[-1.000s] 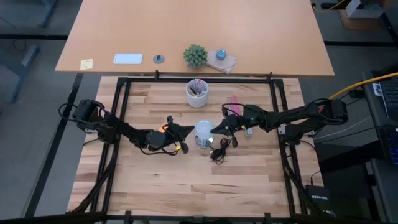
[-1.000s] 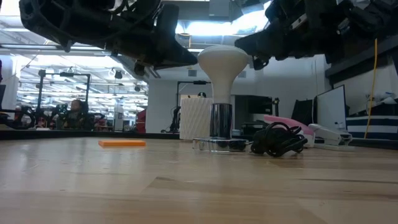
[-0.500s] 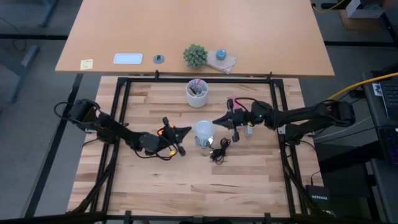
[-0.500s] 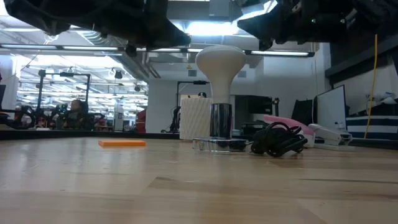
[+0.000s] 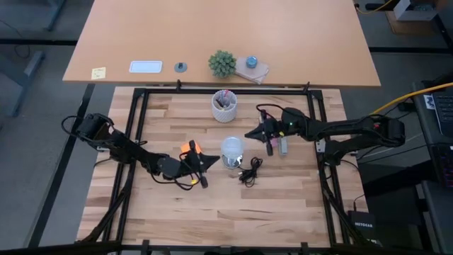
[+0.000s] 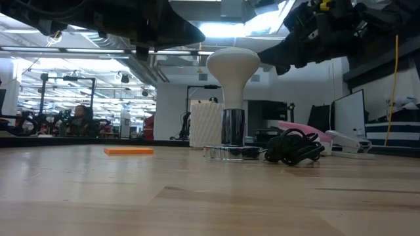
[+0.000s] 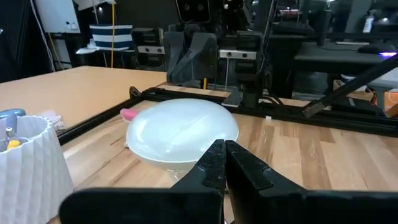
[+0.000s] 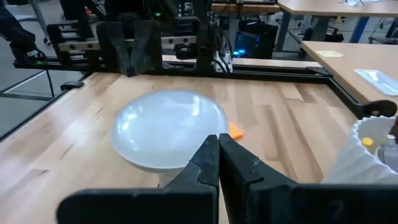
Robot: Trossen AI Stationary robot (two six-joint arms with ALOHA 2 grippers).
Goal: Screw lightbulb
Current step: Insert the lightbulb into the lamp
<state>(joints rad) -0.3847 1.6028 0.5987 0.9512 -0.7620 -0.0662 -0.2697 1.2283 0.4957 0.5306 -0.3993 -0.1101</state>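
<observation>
Now the lightbulb [image 5: 232,148] stands upright in its silvery fitting [image 6: 232,128] at frame centre, untouched; both grippers have backed off, left gripper [image 5: 205,160] lower left, right gripper [image 5: 250,134] upper right, fingers pressed together, empty; screwing looks finished.

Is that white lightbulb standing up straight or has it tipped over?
Upright. In the low view the lightbulb stands with its rounded wide end up and its narrow base down in the silvery fitting on the table. Neither gripper touches it.

Wood table [image 5: 212,205], pen cup [image 5: 224,106], cord [image 5: 249,172], orange block [image 5: 190,148]
</observation>
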